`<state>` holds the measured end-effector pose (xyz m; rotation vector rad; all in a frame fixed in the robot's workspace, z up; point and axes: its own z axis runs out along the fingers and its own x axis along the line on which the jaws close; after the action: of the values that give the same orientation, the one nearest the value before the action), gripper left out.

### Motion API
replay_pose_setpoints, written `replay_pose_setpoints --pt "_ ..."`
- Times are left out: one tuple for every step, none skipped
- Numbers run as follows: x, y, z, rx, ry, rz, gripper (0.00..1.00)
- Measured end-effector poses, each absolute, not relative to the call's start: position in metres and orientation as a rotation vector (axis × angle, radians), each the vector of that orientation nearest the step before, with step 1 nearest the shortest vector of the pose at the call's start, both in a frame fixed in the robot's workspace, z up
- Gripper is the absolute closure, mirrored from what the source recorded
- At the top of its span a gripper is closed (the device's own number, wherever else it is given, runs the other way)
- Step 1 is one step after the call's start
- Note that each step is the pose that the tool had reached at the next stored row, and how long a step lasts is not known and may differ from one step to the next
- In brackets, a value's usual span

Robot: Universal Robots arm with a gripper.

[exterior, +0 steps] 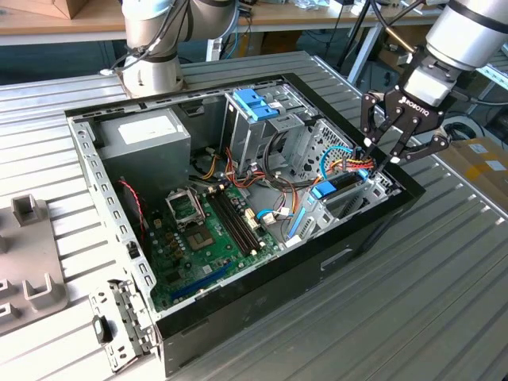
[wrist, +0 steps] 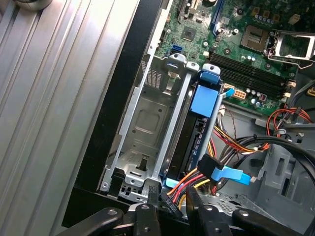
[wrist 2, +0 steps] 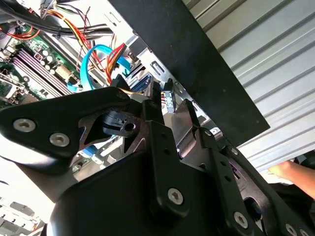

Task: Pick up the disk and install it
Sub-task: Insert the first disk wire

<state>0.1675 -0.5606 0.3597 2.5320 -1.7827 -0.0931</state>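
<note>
The blue-framed black disk (wrist: 202, 105) is being held on edge in the grey metal drive cage (wrist: 140, 118), the black claw (wrist: 172, 210) being held open beside its cabled end.

Exterior view sits high and well back, tilted down over the whole open case (exterior: 278, 286) on the table (exterior: 444, 302), gripper (exterior: 383, 156) at the exterior view's right. First wrist view stares close, nearly straight down, into the drive cage (wrist: 142, 118). Second wrist view sits closer yet, right against the gripper. Both wrist views catch the motherboard (wrist: 246, 64) and cables (wrist: 231, 147); the exterior view sees those too.
</note>
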Motion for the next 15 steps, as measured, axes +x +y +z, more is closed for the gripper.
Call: replay_pose_setpoints --pt "0.1675 -0.5606 0.3596 2.532 -1.783 -0.093 0.64" --pt "0.1675 -0.5606 0.3596 2.532 -1.783 -0.093 0.64" --pt "0.1675 -0.5606 0.3596 2.532 -1.783 -0.093 0.64" --pt "0.1675 -0.5606 0.3596 2.532 -1.783 -0.093 0.64" --pt "0.1675 -0.5606 0.3596 2.532 -1.783 -0.093 0.64" --pt "0.1675 -0.5606 0.3595 2.532 -1.783 -0.093 0.64" --pt "0.1675 -0.5606 0.3595 2.532 -1.783 -0.093 0.64" --pt "0.1675 -0.5606 0.3595 2.532 -1.783 -0.093 0.65" --pt "0.1675 -0.5606 0.3595 2.532 -1.783 -0.093 0.72" --pt "0.1675 -0.5606 0.3595 2.532 -1.783 -0.093 0.83" --pt "0.1675 -0.5606 0.3594 2.532 -1.783 -0.093 0.83" --pt "0.1675 -0.5606 0.3594 2.532 -1.783 -0.093 0.83" --pt "0.1675 -0.5606 0.3593 2.532 -1.783 -0.093 0.83" --pt "0.1675 -0.5606 0.3593 2.532 -1.783 -0.093 0.83" --pt "0.1675 -0.5606 0.3593 2.532 -1.783 -0.093 0.83"
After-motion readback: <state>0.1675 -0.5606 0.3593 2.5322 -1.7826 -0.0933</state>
